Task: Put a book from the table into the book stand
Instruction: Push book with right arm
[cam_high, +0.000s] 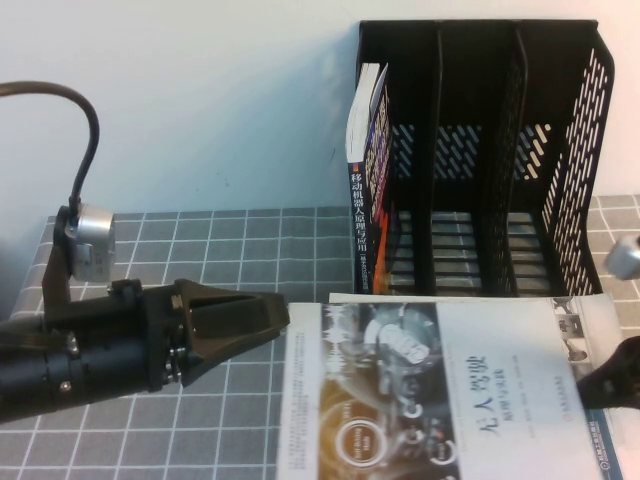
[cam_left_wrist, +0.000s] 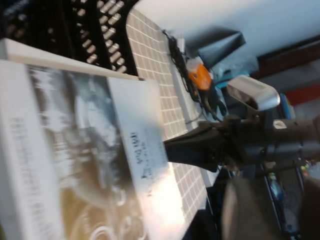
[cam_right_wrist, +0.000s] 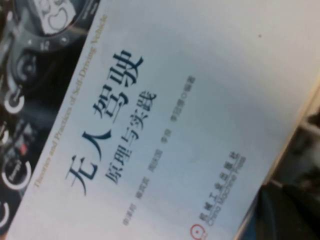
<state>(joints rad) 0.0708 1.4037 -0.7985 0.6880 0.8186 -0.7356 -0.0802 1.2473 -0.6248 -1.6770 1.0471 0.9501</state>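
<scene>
The book stand (cam_high: 560, 150) is black with perforated mesh sides. The big book (cam_high: 450, 390) has a white cover with dark blue lettering and a dark, greyish photo section. Grey tablecloth (cam_high: 240, 250) with a white grid. Both the left gripper (cam_high: 270, 318) and right gripper (cam_high: 612, 378) are black.

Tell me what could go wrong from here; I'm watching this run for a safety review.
1. The left gripper sits at the white book's left edge and the right gripper at its right edge; uneven pressure could skew or drop it.
2. The book stand's leftmost slot already holds an upright book, so aiming there could jam.
3. The white book looks wide beside the slots; it could catch a divider.
</scene>
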